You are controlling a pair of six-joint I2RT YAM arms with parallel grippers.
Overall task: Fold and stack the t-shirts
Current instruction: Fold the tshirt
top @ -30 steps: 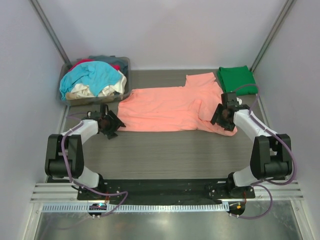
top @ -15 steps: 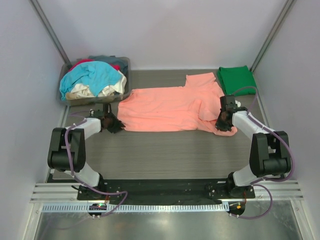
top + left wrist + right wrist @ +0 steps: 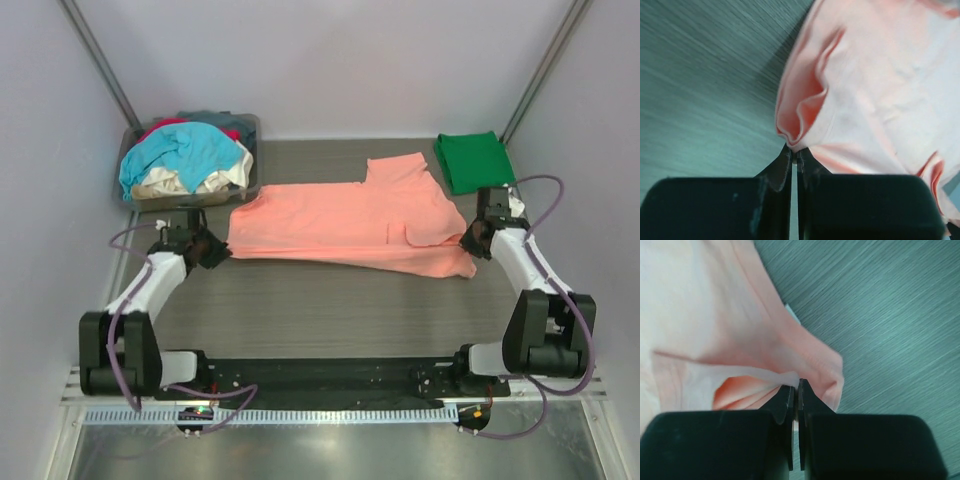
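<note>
Two ends pinned | top: pink shirt (image 3: 350, 225) lies spread across the table (image 3: 330, 300), left gripper (image 3: 213, 250) and right gripper (image 3: 471, 240) at opposite ends | left wrist: jaws closed on a bunched edge | right wrist: closed on a corner fold; best to pull apart evenly, low, taut.

Left end effector (image 3: 212, 250) pinched closed, arm stretched forward-left; right end effector (image 3: 470, 240) pinched closed, arm stretched forward-right.

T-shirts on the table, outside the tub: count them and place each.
2. The salmon-pink t-shirt lies spread across the middle; the folded dark green t-shirt sits at the far right corner. More t-shirts are heaped in the grey tub, some perhaps hidden.
</note>
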